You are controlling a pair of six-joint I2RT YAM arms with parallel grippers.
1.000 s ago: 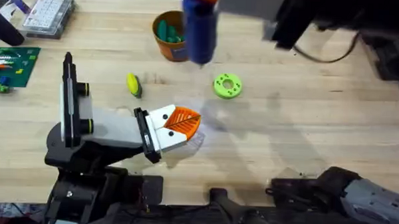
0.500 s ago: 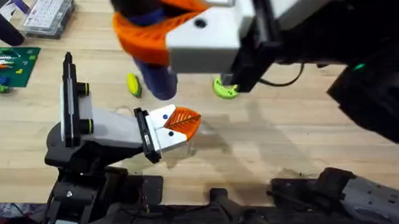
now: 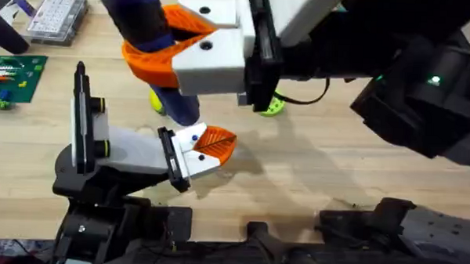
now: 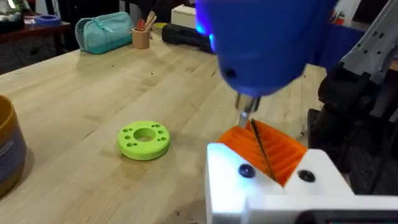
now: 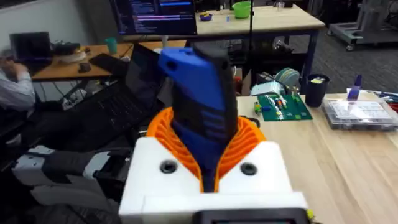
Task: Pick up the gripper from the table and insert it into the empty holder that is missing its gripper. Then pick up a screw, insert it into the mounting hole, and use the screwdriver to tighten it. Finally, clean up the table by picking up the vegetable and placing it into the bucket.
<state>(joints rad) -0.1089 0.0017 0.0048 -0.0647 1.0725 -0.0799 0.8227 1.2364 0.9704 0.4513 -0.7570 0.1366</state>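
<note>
Right tool (image 3: 155, 55) clamped on screwdriver (image 3: 145, 23) | tip (image 4: 258, 140) hovering over left tool (image 3: 211, 143), grip unreadable | risk: tip misses screw (image 4: 246, 170), skates off.

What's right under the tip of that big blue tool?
Under the screwdriver, its thin metal tip points down at the left gripper's white finger mount. A screw there is visible.

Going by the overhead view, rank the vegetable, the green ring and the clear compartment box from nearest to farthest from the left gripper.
From the left gripper:
1. The vegetable, just beyond it, slightly left.
2. The green ring, beyond it to the right.
3. The clear compartment box, far-left corner.
</note>
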